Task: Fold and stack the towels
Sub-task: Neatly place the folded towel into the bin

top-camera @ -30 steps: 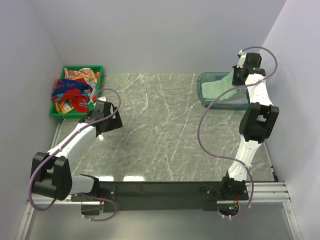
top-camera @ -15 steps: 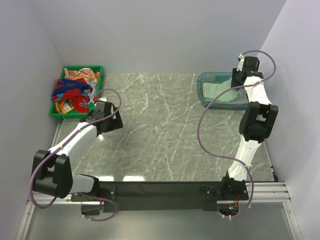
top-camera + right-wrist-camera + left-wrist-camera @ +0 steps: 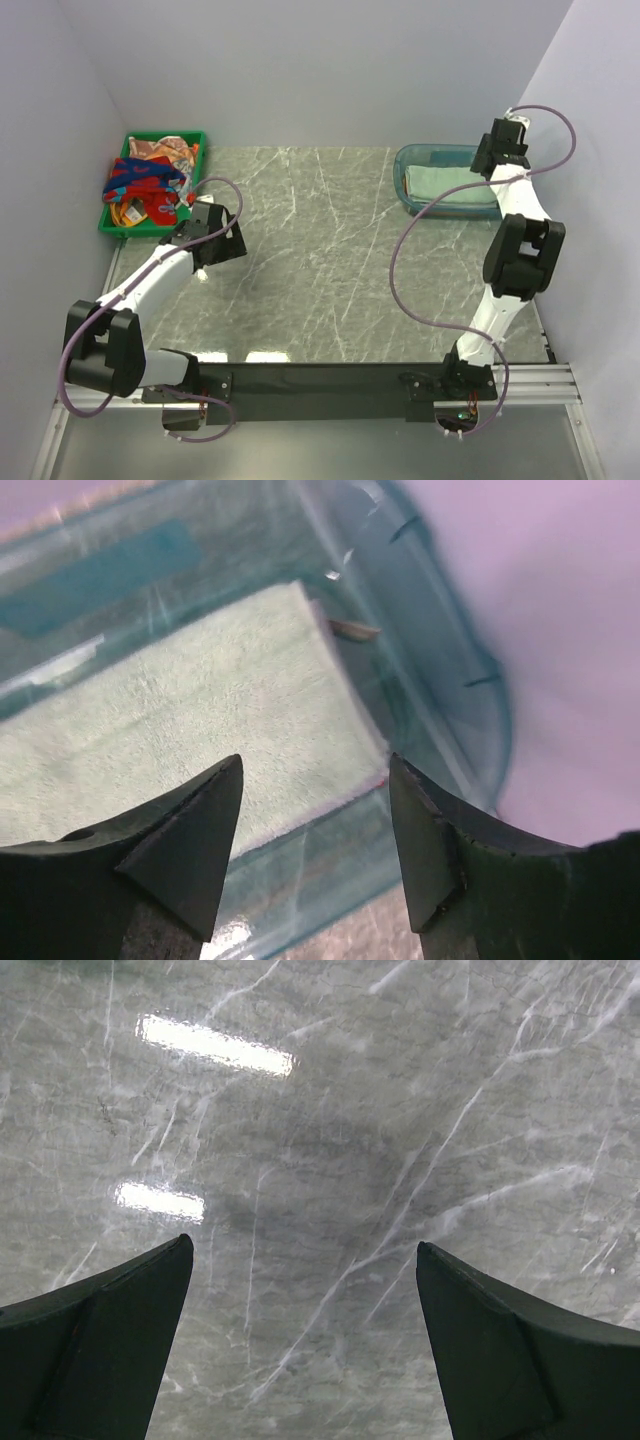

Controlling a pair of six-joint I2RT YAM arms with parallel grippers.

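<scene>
A folded sage green towel [image 3: 445, 180] [image 3: 190, 730] lies flat inside the clear blue tub [image 3: 405, 185] [image 3: 440, 695] at the back right. My right gripper [image 3: 315, 770] hangs above the tub's right end, jaws apart with nothing between them; its wrist [image 3: 500, 148] sits over the tub's right rim. Several crumpled towels [image 3: 148, 183], red with blue, orange and tan, are piled in the green tray [image 3: 128, 140] at the back left. My left gripper [image 3: 305, 1255] [image 3: 208, 235] hovers open over bare marble just right of the tray.
The grey marble tabletop [image 3: 320, 250] lies between tray and tub. Pale grey walls close in the back, the left and the right. A black rail [image 3: 320, 380] with both arm bases runs along the near edge.
My right gripper has opened and let go of the green towel, which now lies flat in the tub. The right wrist has moved right and up. The left arm has not moved.
</scene>
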